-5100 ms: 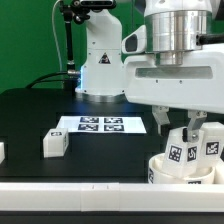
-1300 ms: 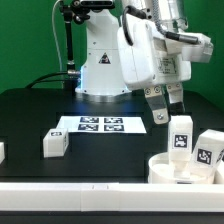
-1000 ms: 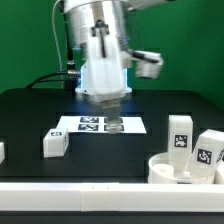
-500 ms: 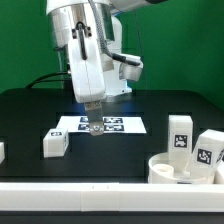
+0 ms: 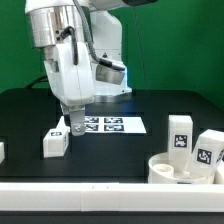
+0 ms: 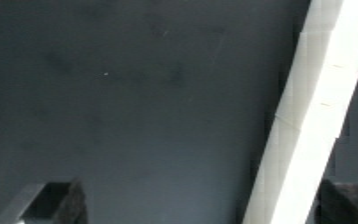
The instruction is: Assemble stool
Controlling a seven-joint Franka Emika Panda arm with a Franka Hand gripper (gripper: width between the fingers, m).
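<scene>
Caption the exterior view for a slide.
Open gripper hangs near a loose leg; two other legs stand on the seat.

Black table (image 5: 30,112) before a green backdrop (image 5: 170,45)

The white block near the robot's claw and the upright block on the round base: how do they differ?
Pose: the loose leg lies low; the mounted leg stands upright. Place: the loose leg rests on the table by the gripper; the mounted leg sits in the seat. Both are white blocks.
</scene>
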